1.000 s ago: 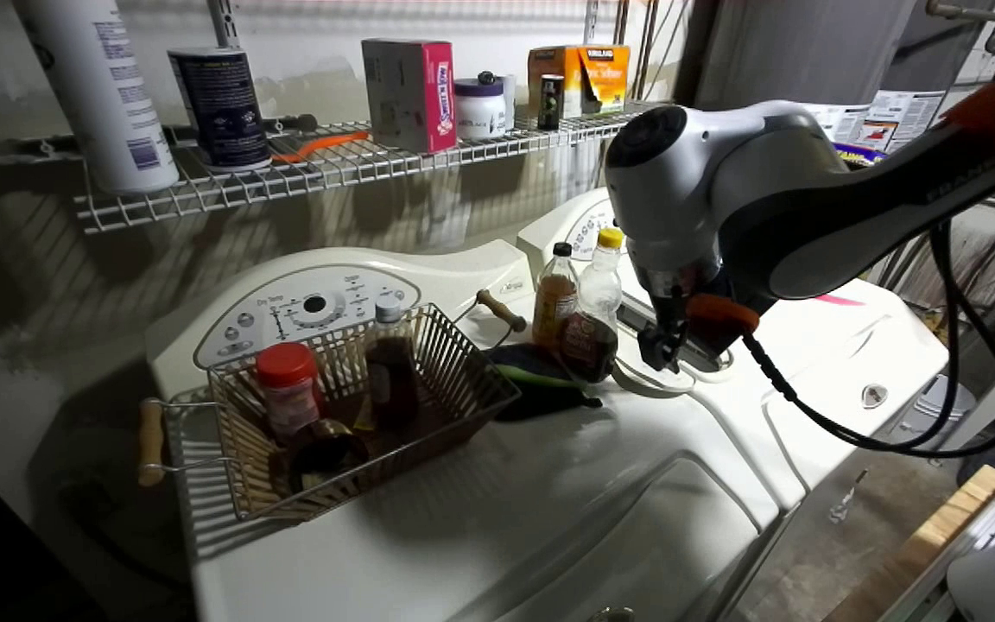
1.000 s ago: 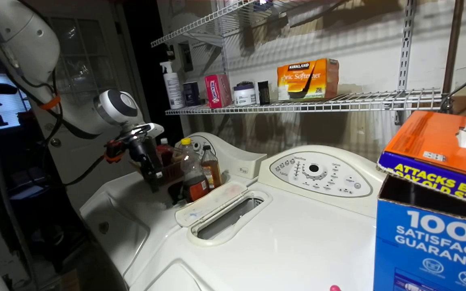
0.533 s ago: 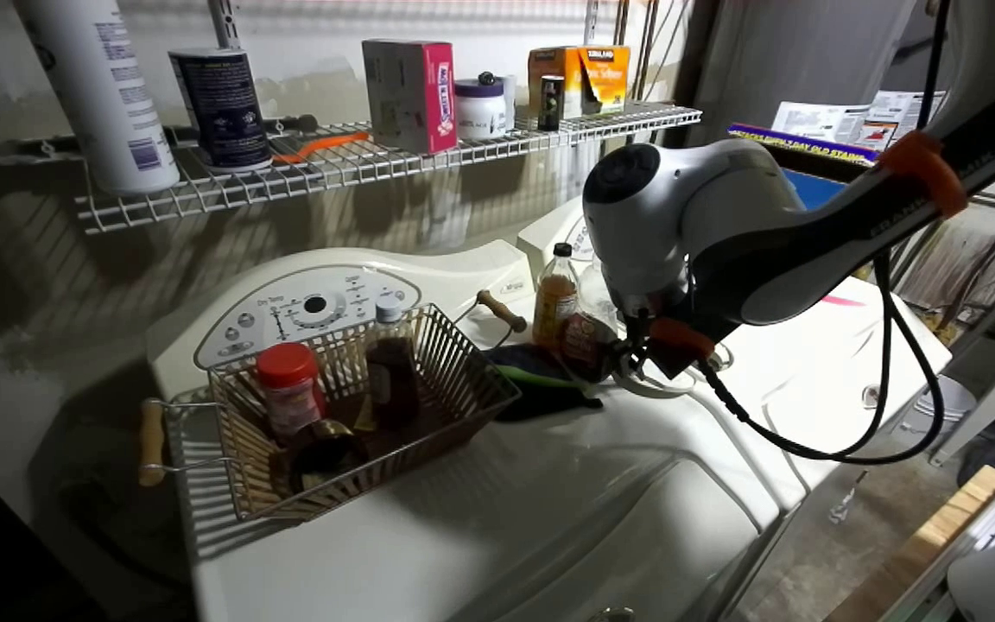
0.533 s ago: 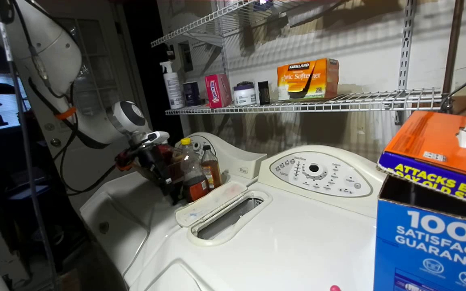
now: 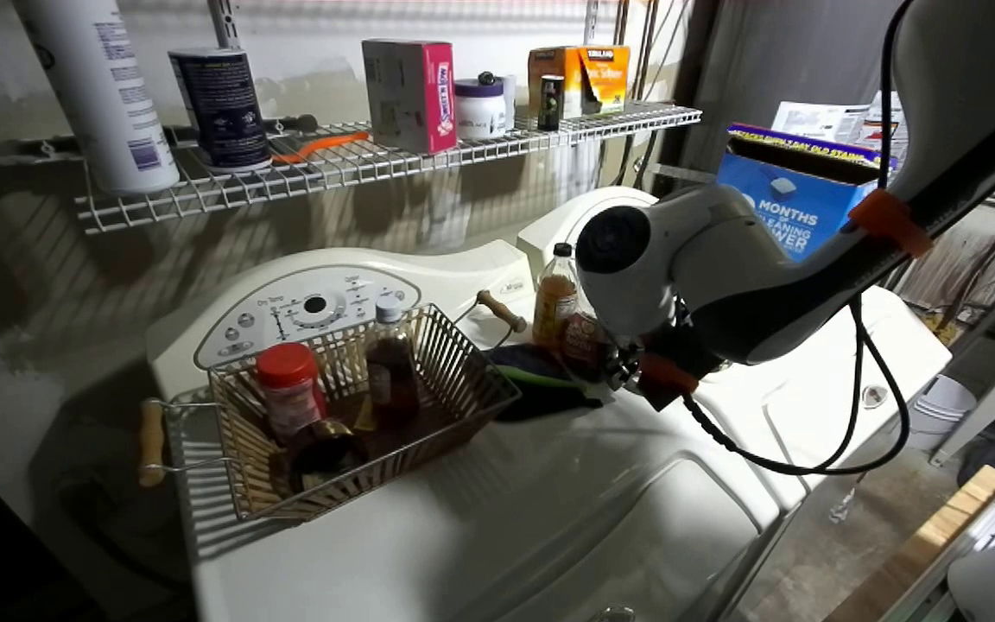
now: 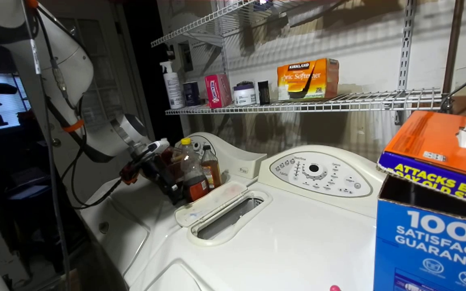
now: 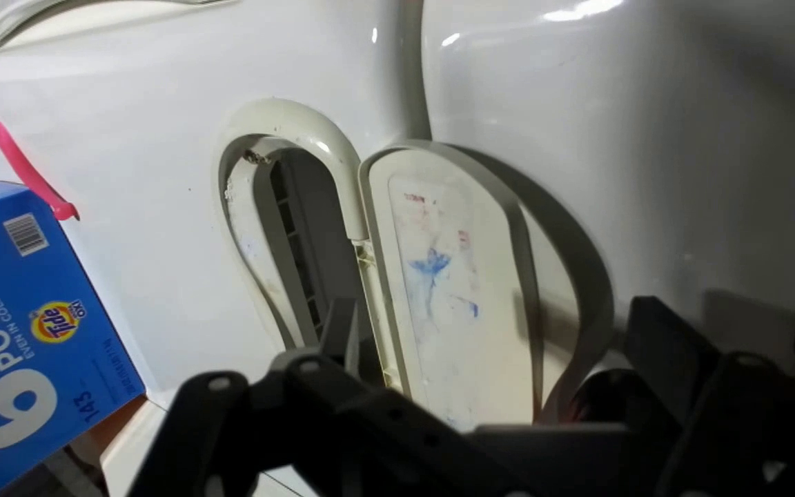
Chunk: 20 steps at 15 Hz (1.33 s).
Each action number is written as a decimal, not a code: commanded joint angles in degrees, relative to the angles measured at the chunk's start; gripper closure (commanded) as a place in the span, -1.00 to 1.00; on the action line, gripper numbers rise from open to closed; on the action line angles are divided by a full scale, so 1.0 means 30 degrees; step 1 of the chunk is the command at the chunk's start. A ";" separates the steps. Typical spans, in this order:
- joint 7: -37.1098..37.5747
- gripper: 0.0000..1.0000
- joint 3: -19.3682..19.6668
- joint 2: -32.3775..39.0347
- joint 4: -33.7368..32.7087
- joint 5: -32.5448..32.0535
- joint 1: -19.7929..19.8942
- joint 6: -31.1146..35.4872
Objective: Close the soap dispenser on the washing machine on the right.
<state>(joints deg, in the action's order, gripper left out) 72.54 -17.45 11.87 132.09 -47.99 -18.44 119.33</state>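
Soap dispenser (image 7: 453,290): open, folded back over the side edge of the washing machine (image 6: 306,238). Gripper (image 7: 494,314): near that edge, jaws spread, free room between.

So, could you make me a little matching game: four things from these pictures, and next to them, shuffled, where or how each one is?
Things:
1. gripper
2. soap dispenser flap
3. red-lidded jar
4. orange KIRKLAND box

Places and states:
A. inside the basket with wooden handles
B. up on the wire shelf
C. fingers spread apart
D. open, beside a dark slot

Right pairs: 1-C, 2-D, 3-A, 4-B.
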 commanded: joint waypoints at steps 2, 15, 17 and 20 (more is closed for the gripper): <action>0.1666 -1.00 0.0595 0.1022 -0.0281 -0.1456 -0.0583 0.0032; 0.2573 -1.00 0.1001 0.2046 -0.0494 -0.3655 -0.0828 -0.1602; 0.2377 -1.00 0.0958 0.1952 -0.0453 -0.3870 -0.0772 -0.1878; 0.2324 -1.00 0.0942 0.1657 -0.0244 -0.3876 -0.0643 -0.2288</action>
<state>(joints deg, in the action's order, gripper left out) 78.79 -15.20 17.02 131.65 -57.86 -19.85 114.46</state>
